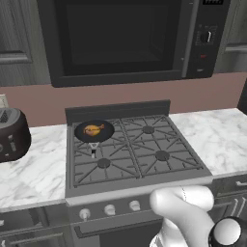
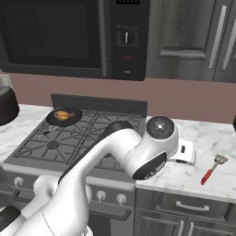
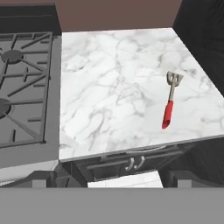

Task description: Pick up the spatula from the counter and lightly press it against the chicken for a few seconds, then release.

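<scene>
I'm holding the gripper [image 3: 111, 180] spread wide and empty above the counter [image 3: 109, 83] right of the stove [image 3: 26, 87]. The spatula [image 3: 169, 103] is lying there, well apart from the stove. I'm aiming to straddle its red handle crosswise, descending squarely.

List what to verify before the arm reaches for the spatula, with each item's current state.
1. Spatula lying free on the counter, right of the stove: ok.
2. Gripper open, nothing between its tips: ok.
3. Gripper lined up over the spatula: not ok; the spatula lies off to one side in the hand view.
4. Red handle uncovered, pointing toward the counter's front edge: ok.
5. Chicken in the pan at the stove's back left: ok.
</scene>
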